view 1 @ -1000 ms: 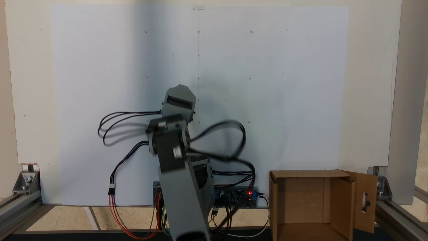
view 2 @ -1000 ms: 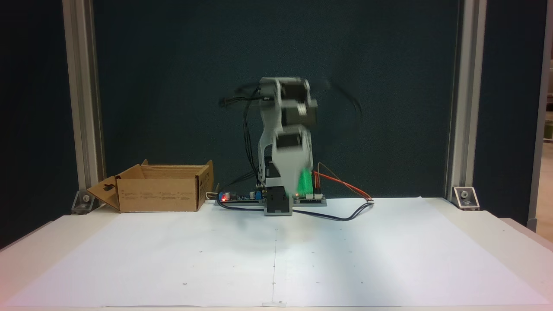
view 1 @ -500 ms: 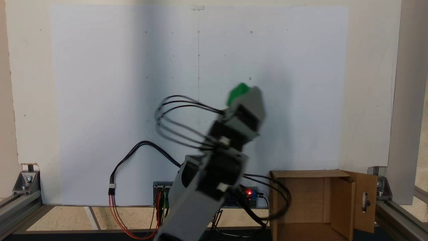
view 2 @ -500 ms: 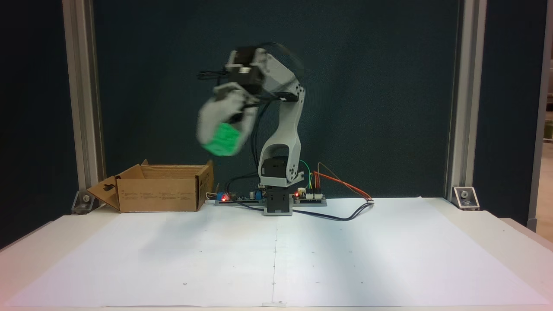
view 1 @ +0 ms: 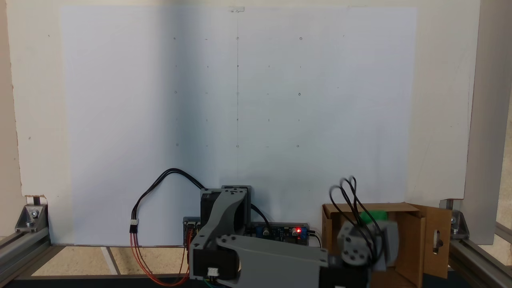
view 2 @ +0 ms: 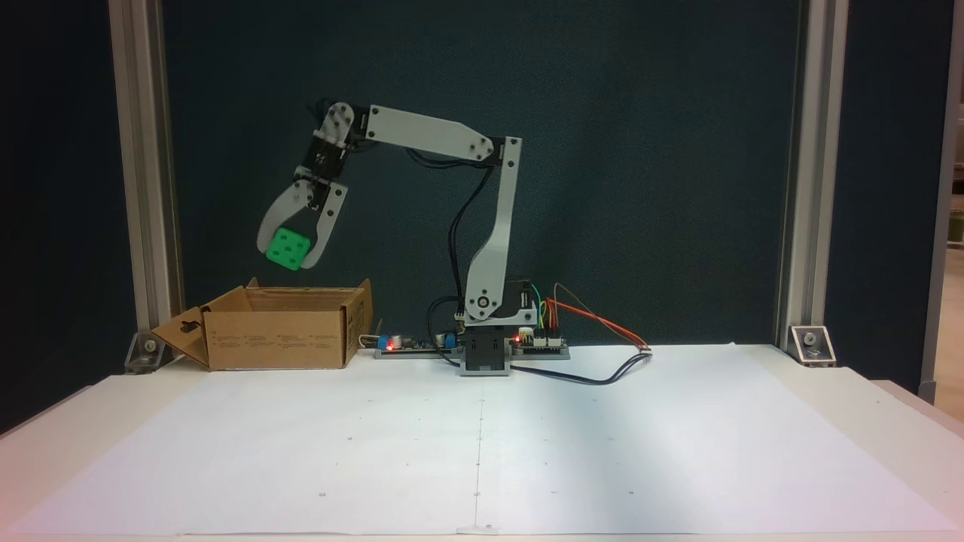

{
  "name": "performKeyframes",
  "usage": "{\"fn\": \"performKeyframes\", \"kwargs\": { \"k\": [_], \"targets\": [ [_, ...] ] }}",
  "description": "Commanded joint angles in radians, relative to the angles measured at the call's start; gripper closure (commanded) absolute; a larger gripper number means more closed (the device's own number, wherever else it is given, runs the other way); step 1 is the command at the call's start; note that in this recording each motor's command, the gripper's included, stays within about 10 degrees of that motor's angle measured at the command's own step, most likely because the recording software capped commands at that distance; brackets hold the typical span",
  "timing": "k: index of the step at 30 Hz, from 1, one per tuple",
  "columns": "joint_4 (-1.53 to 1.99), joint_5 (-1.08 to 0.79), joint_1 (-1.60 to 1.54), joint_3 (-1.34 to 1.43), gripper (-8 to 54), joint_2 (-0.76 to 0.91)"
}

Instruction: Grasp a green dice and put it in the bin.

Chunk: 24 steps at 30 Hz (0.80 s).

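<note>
Swung over from mid-air half a second ago, my arm now reaches out over the bin [view 2: 279,335]. Nearest me lies the white tabletop [view 2: 482,444]; beyond it, the fingers [view 2: 290,256] are clamped around the green dice [view 2: 288,249], hanging just above the open box, clear of it.

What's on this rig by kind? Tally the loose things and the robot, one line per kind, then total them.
Green dice: 1, held between the jaws above the box
Cardboard box: 1
Robot arm: 1
White paper sheet: 1
Total: 4
</note>
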Motion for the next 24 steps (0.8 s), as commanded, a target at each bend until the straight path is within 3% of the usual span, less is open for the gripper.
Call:
{"fn": "performKeyframes", "kwargs": {
  "k": [1,9,11,15,19,24],
  "targets": [
    [0.006,-0.117,0.074,-0.063,33.9,-0.032],
    [0.009,-0.253,0.195,-0.063,33.9,-0.184],
    [0.011,-0.250,0.206,-0.055,13.5,-0.239],
    [-0.021,-0.192,0.215,-0.043,0.4,-0.255],
    [-0.172,0.020,0.132,-0.043,0.5,-0.207],
    [-0.308,0.260,-0.186,-0.043,0.7,0.052]
  ]
}}
